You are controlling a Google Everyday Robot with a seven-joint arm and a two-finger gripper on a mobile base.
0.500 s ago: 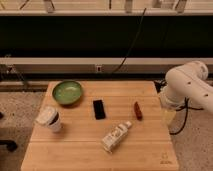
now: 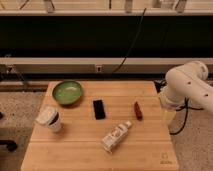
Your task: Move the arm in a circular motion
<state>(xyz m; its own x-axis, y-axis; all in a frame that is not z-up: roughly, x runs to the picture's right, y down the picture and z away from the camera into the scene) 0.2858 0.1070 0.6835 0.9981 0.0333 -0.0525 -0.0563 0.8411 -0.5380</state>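
Note:
The arm (image 2: 187,86) is large, glossy and white, with thick rounded segments. It reaches in from the right edge of the camera view and hangs over the right edge of the wooden table (image 2: 80,155). Its gripper (image 2: 167,116) is the pale yellowish tip pointing down beside the table's right edge, to the right of a small red-brown object (image 2: 138,110). It holds nothing that I can see.
On the table are a green bowl (image 2: 68,92) at the back left, a white cup (image 2: 50,119) at the left, a black phone (image 2: 99,109) in the middle and a white bottle (image 2: 116,136) lying on its side. A dark cable (image 2: 131,42) hangs behind the table.

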